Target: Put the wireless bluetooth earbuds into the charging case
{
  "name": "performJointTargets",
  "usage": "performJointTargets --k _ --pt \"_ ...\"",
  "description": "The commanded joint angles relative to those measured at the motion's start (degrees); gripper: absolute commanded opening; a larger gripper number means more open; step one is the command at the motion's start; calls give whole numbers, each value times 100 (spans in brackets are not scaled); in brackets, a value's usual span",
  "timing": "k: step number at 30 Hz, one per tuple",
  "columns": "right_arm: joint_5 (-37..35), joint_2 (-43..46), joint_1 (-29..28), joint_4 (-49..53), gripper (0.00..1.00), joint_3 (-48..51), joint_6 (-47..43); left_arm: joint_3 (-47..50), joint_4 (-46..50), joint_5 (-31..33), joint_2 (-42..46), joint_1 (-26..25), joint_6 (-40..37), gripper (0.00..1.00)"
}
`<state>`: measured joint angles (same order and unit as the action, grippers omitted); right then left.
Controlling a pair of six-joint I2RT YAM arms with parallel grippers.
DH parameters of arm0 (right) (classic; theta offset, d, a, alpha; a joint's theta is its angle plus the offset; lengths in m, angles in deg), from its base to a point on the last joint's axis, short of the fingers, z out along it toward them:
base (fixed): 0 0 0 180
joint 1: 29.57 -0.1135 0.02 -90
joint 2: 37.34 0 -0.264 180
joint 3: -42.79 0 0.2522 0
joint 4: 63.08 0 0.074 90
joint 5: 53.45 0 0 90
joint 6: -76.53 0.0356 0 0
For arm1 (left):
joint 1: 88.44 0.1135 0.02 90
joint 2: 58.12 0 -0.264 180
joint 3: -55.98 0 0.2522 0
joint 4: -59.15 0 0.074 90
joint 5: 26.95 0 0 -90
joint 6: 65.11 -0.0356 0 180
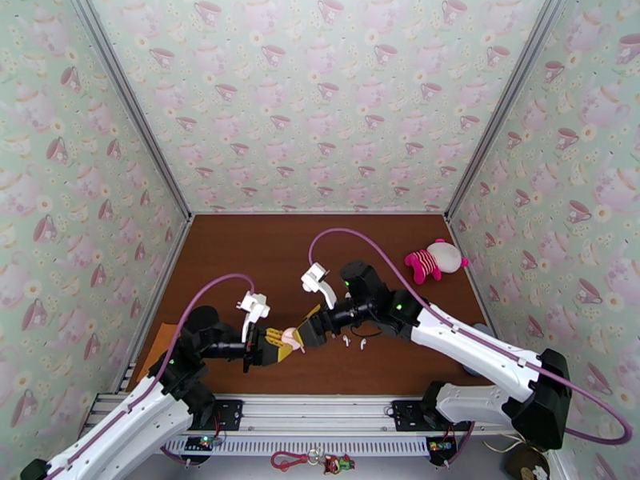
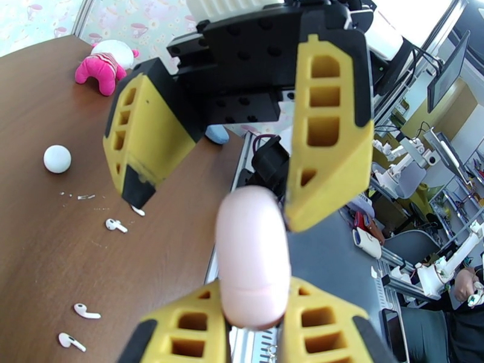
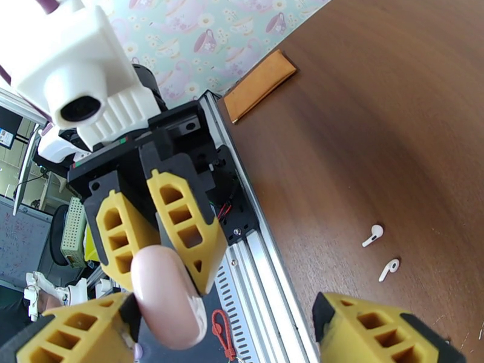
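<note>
Pink case is held off the worktop in the left claw, which is pinched narrow across its lower end. The case's long axis is pointed straight at the right claw, free end outward.

The right claw is spread wide, with nothing held. The case's free end is sat between its two fingers, closer to one of them (contact can't be told). The lid looks shut: a seam line is seen, no gap.

The earbuds are all left loose on the worktop, none in the case. Two are close together, a third is further along, and a fourth is partly hidden behind one of the right claw's fingers. From above they are seen to the right of the case, just beside the right arm's wrist, so the right arm is judged the nearer.

Judged: the lid must be opened before anything is inserted, with the right claw closed on the free end across the short axis. Risk: the case gets twisted in the left grip.
</note>
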<state>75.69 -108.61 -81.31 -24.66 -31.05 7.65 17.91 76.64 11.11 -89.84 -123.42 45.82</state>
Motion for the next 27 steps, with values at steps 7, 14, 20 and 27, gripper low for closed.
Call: performJointTargets --k 7,14,20,27 --pt "-380 -212 44 333 80 -303 -192 111 -396 79 339 -74 -273 0" --pt "-394 -206 147 207 80 -301 -91 224 -536 78 540 -81 -325 0" --pt "-303 -266 149 187 80 -330 -55 260 -574 186 641 -88 -478 0" --pt "-693 202 181 577 82 -587 -126 371 -182 1719 1200 -88 -1711 0"
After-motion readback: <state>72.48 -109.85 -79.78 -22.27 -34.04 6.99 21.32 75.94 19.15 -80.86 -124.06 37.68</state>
